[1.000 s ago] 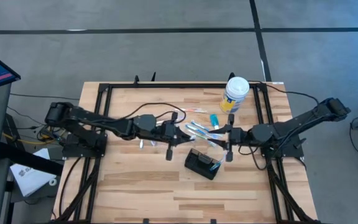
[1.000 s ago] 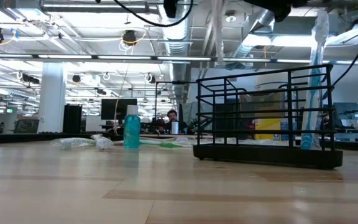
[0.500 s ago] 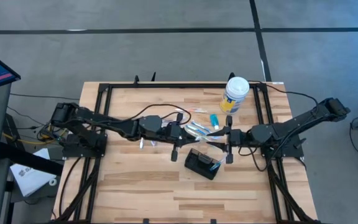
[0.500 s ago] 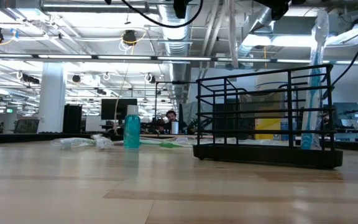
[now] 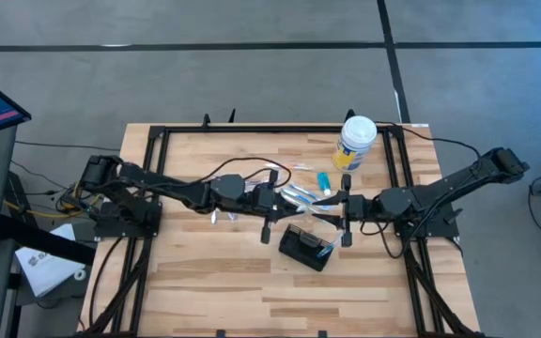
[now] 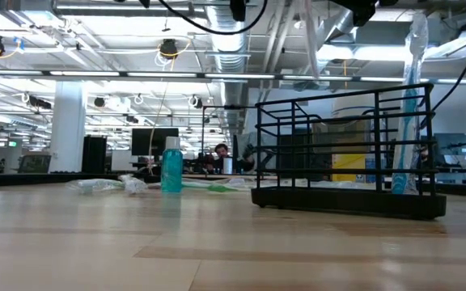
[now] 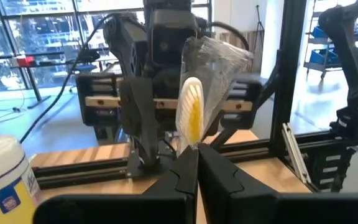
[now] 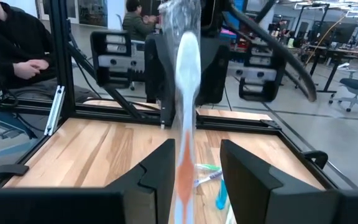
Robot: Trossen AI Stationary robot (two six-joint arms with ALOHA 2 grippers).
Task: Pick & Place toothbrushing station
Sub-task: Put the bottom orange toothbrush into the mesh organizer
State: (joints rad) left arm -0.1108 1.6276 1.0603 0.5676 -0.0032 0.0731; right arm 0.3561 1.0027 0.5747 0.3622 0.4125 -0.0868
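Observation:
The toothbrushing station (image 5: pixel 306 249), a black wire holder, stands on its base on the table near the middle, a little right; the low view shows it too (image 6: pixel 346 145). A wrapped blue toothbrush (image 6: pixel 415 81) stands in it. My left gripper (image 5: pixel 280 200) hangs above the table, left of and behind the station, shut on a plastic-wrapped toothbrush (image 7: pixel 190 115). My right gripper (image 5: pixel 336 208) faces it from the right, open. In the right wrist view that toothbrush (image 8: pixel 185 81) shows through the gap between the right gripper's fingers (image 8: pixel 196 158). My left gripper pinches the wrapped toothbrush between its two fingertips, at the neck, just below the bristle head. The fingers come level from the table's left and lie across it. The toothbrush stands roughly upright and clear of the table. Its wrap flares above the fingers and its lower end (image 6: pixel 307 40) hangs below.
A white-lidded, yellow-labelled tub (image 5: pixel 356 141) stands at the far right. A small blue bottle (image 5: pixel 323 180) and loose wrapped toothbrushes (image 5: pixel 299 192) lie behind the grippers. Black frame rails (image 5: pixel 153 188) run round the tabletop. People sit in the room behind (image 8: pixel 5 50).
My left gripper has gone a little toward the table's right edge, nearer my right gripper, still shut on the toothbrush. In the low view the toothbrush's hanging end has shifted the same way.

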